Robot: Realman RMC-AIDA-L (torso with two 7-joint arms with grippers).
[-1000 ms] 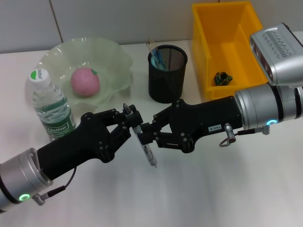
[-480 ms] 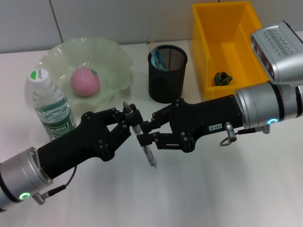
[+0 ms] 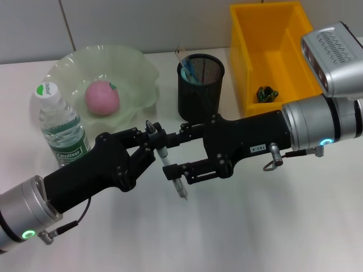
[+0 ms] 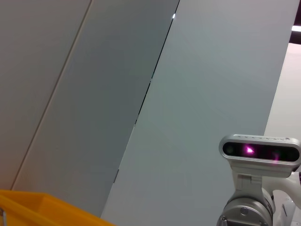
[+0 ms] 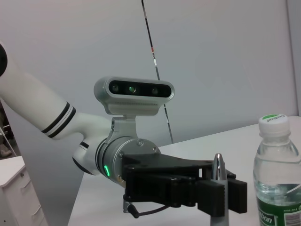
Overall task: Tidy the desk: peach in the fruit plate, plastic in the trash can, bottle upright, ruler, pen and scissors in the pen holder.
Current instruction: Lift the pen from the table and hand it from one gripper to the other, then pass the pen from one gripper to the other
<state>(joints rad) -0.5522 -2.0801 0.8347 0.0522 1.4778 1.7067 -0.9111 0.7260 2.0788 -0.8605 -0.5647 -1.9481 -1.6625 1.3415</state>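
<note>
A pen hangs tilted above the desk's middle, and my left gripper is shut on its upper part. My right gripper reaches in from the right, open, one finger on each side of the pen's shaft. In the right wrist view the pen's silver end sticks up from the left gripper. The peach lies in the green fruit plate. The bottle stands upright. The black mesh pen holder has blue-handled items in it. Crumpled plastic lies in the yellow trash can.
The bottle stands close beside my left arm. The pen holder is just behind both grippers. The left wrist view shows only the wall, a corner of the trash can and the right arm's wrist camera.
My right gripper's fingers, which were closed in on the pen, have spread apart. The left gripper and pen have barely moved.
</note>
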